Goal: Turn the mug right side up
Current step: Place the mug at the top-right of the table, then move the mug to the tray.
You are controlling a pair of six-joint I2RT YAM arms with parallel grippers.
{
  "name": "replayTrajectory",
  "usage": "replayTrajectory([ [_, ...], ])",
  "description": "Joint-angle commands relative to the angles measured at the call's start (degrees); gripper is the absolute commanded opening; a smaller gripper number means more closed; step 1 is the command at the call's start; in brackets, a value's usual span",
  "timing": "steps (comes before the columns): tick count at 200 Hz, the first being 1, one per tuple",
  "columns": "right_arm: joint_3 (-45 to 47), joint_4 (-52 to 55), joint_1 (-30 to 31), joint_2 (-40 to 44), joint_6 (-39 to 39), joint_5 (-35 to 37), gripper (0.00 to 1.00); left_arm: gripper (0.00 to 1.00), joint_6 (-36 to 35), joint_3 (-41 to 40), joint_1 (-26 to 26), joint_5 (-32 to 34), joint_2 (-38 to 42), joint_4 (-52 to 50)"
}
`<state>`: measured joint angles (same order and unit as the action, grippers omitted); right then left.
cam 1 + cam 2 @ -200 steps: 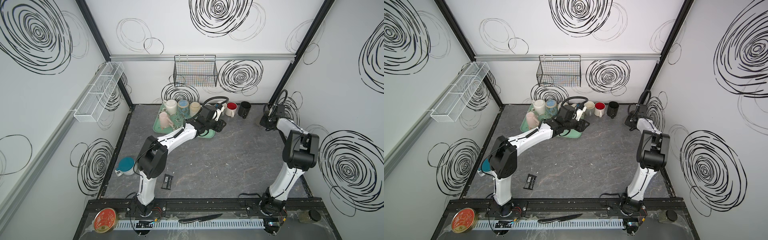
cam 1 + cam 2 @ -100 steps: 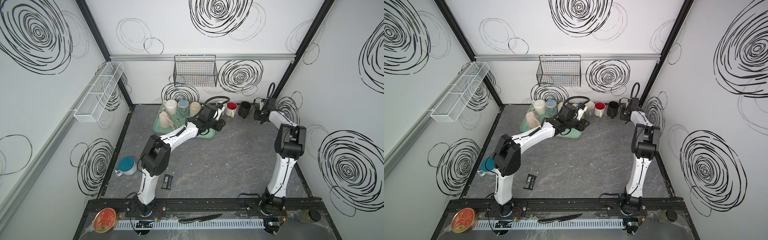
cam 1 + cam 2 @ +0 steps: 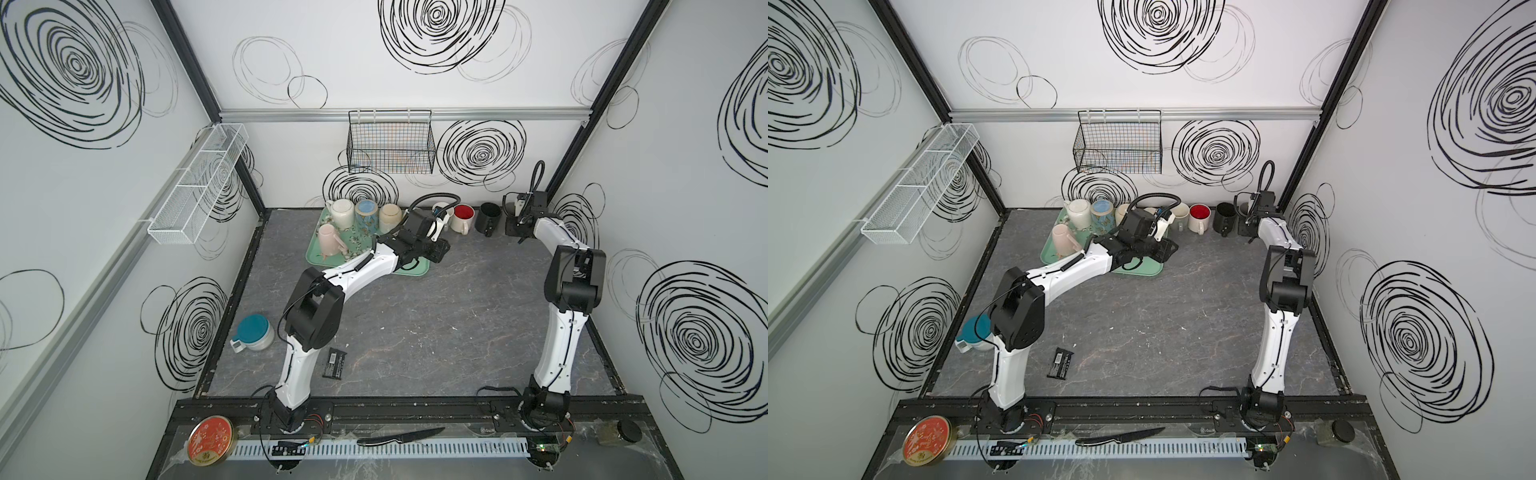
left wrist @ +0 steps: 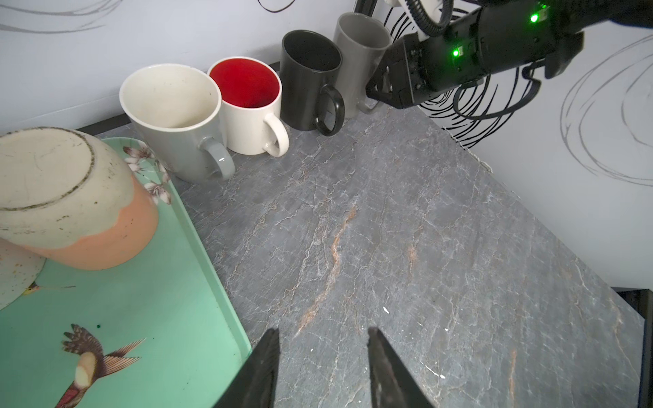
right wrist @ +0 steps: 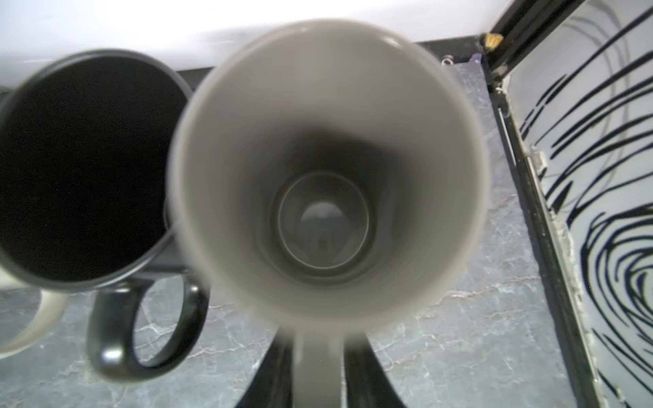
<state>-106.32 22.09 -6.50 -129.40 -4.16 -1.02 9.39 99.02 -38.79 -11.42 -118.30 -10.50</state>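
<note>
The grey mug (image 5: pixel 328 106) stands upright on its base, mouth up, at about 1 o'clock on the bench (image 3: pixel 436 324), taking 12 o'clock as the back wall. It is the last in a row of mugs along that wall, close to the corner post. Its handle points toward 6 o'clock and runs between the two fingers of the right gripper (image 5: pixel 318 344). The jaws sit close on either side of the handle. The wrist view is blurred there, so I cannot tell whether they pinch it or merely flank it. Just beside the grey mug at its 9 o'clock, possibly touching, is a black mug (image 5: pixel 88 169), also upright with its handle toward 6 o'clock. Further along toward 9 o'clock stand a white mug with a red inside (image 4: pixel 247 106) and then a pale grey mug (image 4: pixel 169 116), packed closely together. The left gripper (image 4: pixel 322 335) hangs well apart from the grey mug, at about 12 o'clock on the bench. Its jaws are spread, holding nothing, with only bare bench showing between them. At its 9 o'clock lies the edge of a green tray (image 4: pixel 159 318), on which a cream and orange mug (image 4: pixel 70 197) stands upside down among other mugs. Near the bench's 8 o'clock edge sits a teal-lidded pot (image 3: pixel 253 332), and a small black packet (image 3: pixel 334 363) lies at about 7 o'clock.
</note>
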Motion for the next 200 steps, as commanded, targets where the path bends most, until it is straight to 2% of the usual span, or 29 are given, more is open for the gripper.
replayTrajectory([
  [1,-2.05,0.76,1.02,0.35,-1.72,1.83,0.32,0.45,-1.25,0.23,0.55,0.52,0.04,0.39],
  [85,-1.68,3.69,4.52,5.91,-2.32,9.84,0.35,0.46,-1.04,-5.95,2.46,3.1,6.69,1.49],
  [136,2.48,6.12,6.05,12.57,1.72,10.51,0.36,0.48,0.57,-12.79,7.62,8.22,14.52,1.33],
  [170,8.0,6.02,6.96,18.07,5.21,6.12,0.36,0.52,5.05,-19.01,14.82,9.17,19.93,2.02],
  [200,14.42,3.43,7.77,23.12,8.27,-3.27,0.37,0.53,10.14,-22.3,23.08,9.21,21.57,0.04],
])
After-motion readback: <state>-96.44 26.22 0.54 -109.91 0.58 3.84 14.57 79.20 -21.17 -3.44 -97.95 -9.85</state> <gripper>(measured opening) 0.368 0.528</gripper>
